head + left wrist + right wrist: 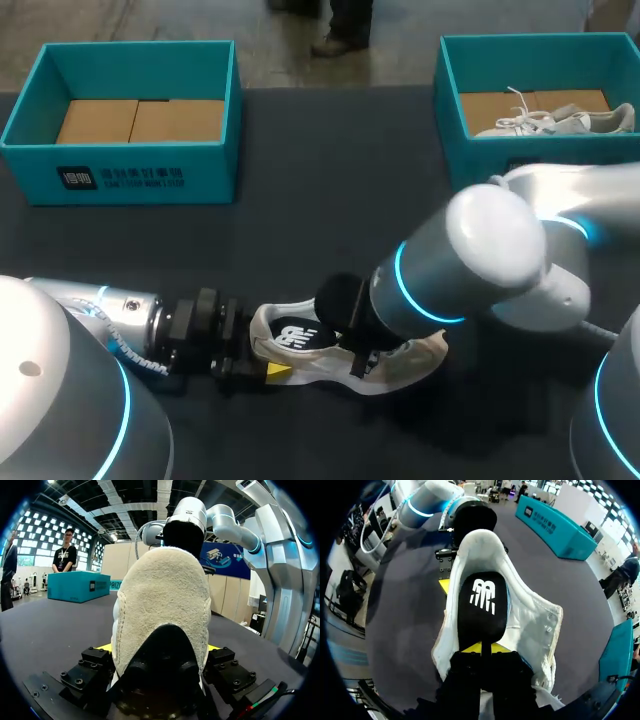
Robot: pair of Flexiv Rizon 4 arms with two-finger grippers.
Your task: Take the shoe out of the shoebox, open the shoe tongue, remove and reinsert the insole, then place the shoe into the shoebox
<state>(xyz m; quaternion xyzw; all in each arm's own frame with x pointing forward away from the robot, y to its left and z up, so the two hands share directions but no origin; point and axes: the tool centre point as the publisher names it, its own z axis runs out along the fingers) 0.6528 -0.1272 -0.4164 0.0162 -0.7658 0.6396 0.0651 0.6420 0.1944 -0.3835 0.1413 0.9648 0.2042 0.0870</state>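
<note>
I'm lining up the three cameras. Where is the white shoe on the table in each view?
Head view: shoe, lower middle.
Left wrist view: heel-on, clamped in left gripper.
Right wrist view: ahead of right gripper, which pinches its insole.
Shared landmark: the left gripper's yellow fingertips at the heel.

Two shoeboxes (120, 170) (465, 160), two shoes (410, 365) (one boxed (560, 122)), one insole (295, 335)

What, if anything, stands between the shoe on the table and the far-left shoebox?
Nothing visible lies on the table between the shoe and that shoebox. The left end effector grips the shoe's heel; the right end effector is at its insole.
</note>
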